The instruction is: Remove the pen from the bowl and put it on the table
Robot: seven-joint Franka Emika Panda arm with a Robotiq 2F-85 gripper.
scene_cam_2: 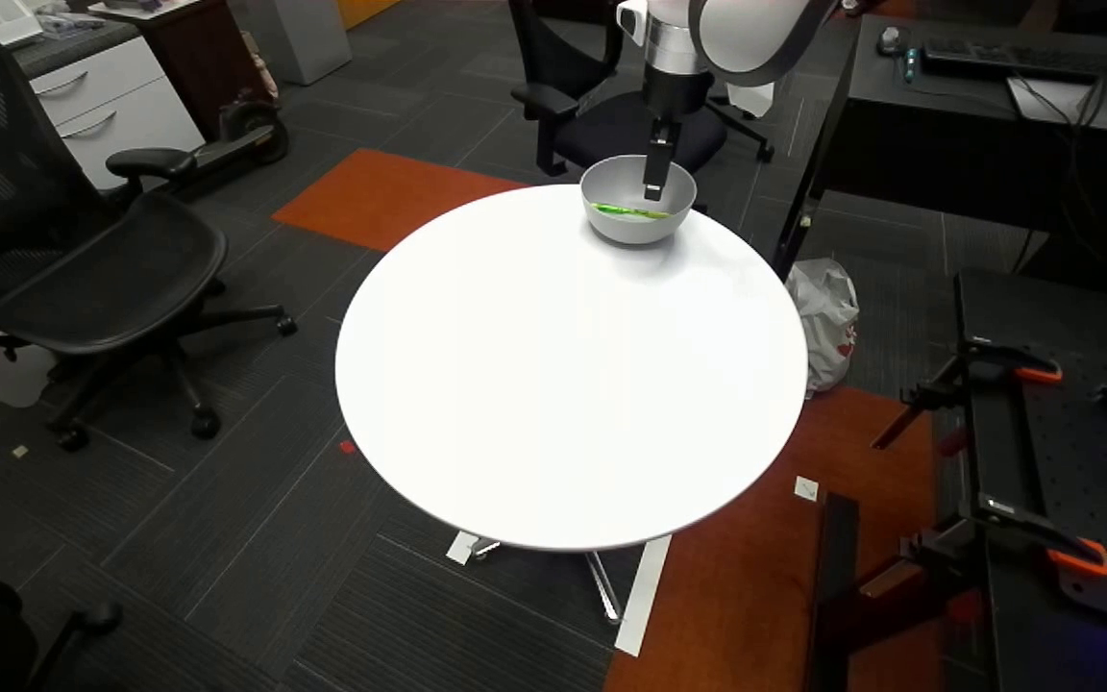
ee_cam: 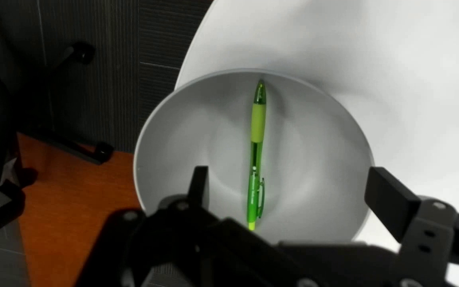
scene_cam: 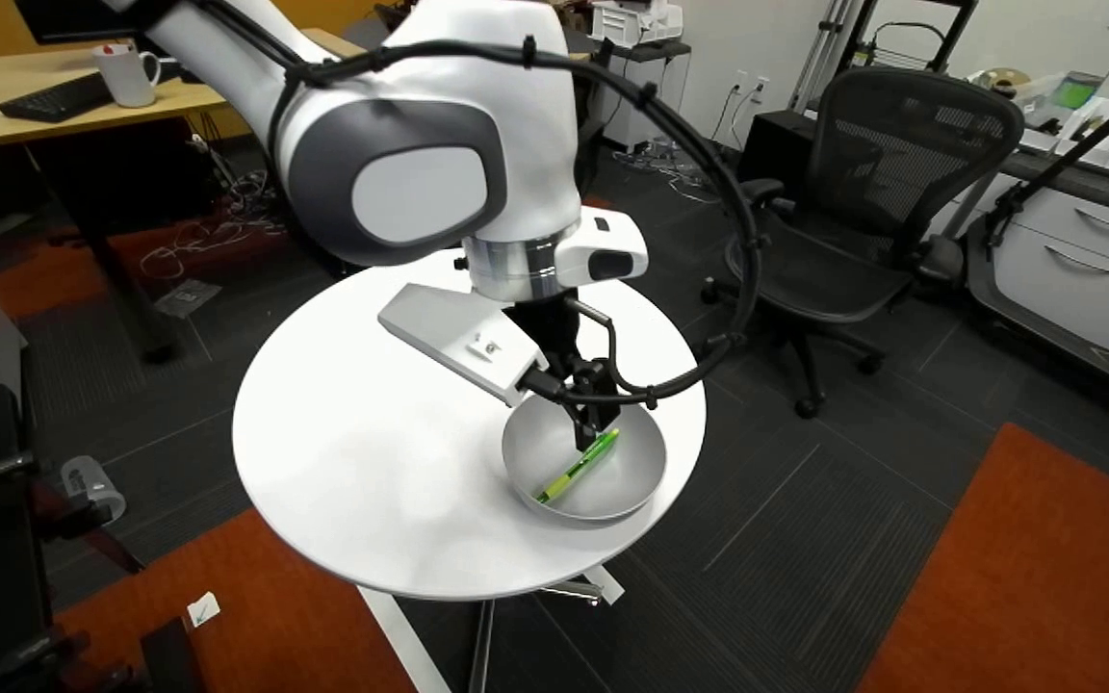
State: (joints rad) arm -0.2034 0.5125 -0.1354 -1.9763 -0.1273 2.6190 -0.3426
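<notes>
The bright green pen (scene_cam: 574,472) lies in the round grey bowl (scene_cam: 639,481), leaning across it. The pen (scene_cam_2: 626,210) and bowl (scene_cam_2: 623,232) also show in an exterior view. The bowl stands near the edge of the white round table (scene_cam: 372,452). In the wrist view, the pen (ee_cam: 257,127) runs up the bowl (ee_cam: 325,131), its clip end low in the picture. My gripper (ee_cam: 287,179) is open and empty, its fingers wide apart with the pen between them, nearer the left finger. In both exterior views, my gripper (scene_cam: 595,438) points down over the bowl. There is no contact with the pen.
The table's white top (scene_cam_2: 563,384) extends away from the bowl on one side. The table's edge is close to the bowl on the other. A black mesh chair (scene_cam: 863,192) stands on the floor nearby. A black cable (scene_cam: 709,144) loops along the arm.
</notes>
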